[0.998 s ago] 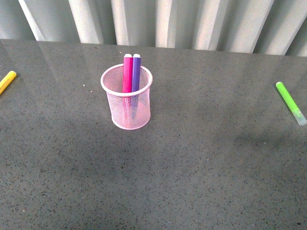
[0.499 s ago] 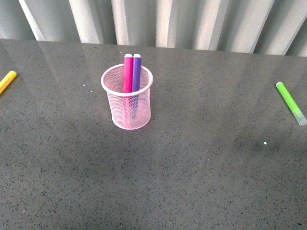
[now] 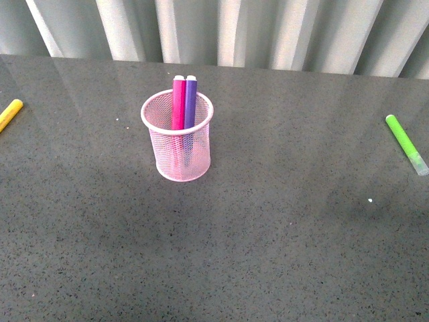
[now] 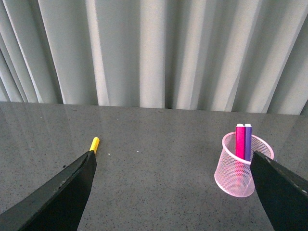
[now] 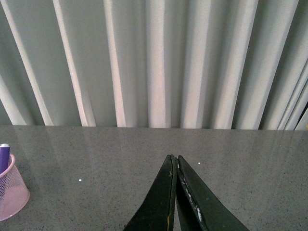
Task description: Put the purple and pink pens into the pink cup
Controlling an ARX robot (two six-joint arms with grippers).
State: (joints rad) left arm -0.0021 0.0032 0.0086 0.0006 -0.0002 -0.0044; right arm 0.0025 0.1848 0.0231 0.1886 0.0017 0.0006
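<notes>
Two pens stand in the pink cup on the grey counter.

The pink cup is one pale pink wire-mesh cylinder with a solid rolled rim; it stands upright, left of the middle of the counter and nearer its far edge. Inside it are two pens, side by side and touching: one hot-pink pen and one purple pen, both rising above the rim. One yellow marker lies at the left edge, one lime-green marker near the right edge. The left hand is wide open and holds nothing. The right hand has its fingers pressed together, empty.
</notes>
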